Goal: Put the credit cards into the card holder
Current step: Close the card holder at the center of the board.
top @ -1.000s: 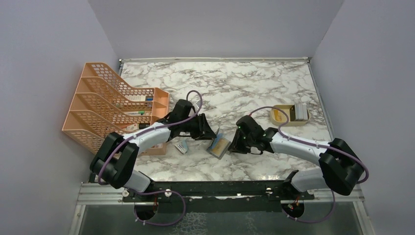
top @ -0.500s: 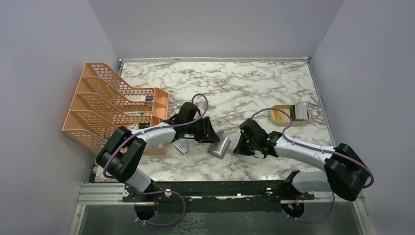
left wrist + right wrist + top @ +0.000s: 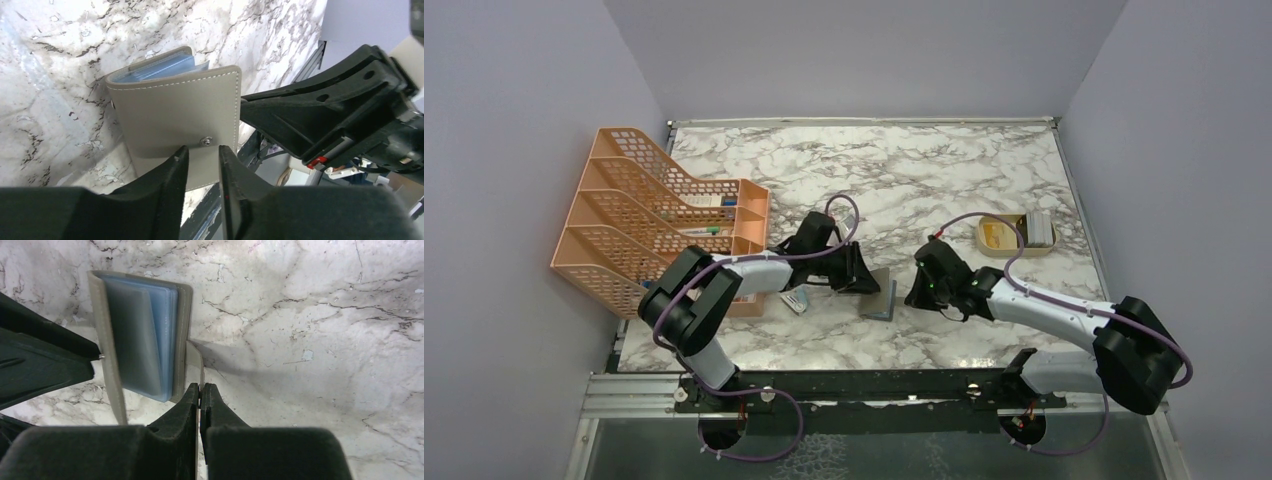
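Marble table [image 3: 944, 170], pale walls [image 3: 514, 150]; right jaws tight on card holder [image 3: 145, 340], left jaws slightly apart.

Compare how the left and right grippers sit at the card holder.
The left gripper has a gap between its fingers, over the grey cover of the card holder; the right gripper is pinched shut on its tab. The left gripper faces the grey outside, the right gripper the blue pockets' edge. Both are at the same card holder, from opposite sides.
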Controlling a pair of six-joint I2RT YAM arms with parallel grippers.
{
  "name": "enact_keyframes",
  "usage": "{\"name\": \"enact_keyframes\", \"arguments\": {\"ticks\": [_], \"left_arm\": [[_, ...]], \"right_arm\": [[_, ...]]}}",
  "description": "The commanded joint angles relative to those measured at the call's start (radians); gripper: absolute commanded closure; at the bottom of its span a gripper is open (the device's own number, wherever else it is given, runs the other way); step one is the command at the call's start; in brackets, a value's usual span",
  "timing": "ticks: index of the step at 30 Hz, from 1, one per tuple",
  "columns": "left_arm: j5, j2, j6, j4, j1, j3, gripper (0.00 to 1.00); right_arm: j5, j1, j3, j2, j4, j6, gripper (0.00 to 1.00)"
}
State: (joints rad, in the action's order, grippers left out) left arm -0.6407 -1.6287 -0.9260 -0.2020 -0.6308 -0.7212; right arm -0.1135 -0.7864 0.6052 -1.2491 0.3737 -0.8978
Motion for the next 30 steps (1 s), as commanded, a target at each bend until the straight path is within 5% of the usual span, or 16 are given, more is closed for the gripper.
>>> {"name": "enact_keyframes", "arguments": {"ticks": [1,18,30], "left_arm": [[-0.024,-0.036,0.018,-0.045,-0.007,0.011,0.71],[0.121,-0.111,0.158,0.183,-0.007,-0.068,0.71],[0.143,-0.148,0.184,0.235,-0.009,-0.096,0.71]], "right_arm": [[-0.04,-0.003,0.044,-0.007,-0.011,0.052,0.99],[0.152,-0.003,0.149,-0.129,-0.085,0.125,0.97],[0.127,-0.004,0.19,-0.192,-0.102,0.12,0.93]]}}
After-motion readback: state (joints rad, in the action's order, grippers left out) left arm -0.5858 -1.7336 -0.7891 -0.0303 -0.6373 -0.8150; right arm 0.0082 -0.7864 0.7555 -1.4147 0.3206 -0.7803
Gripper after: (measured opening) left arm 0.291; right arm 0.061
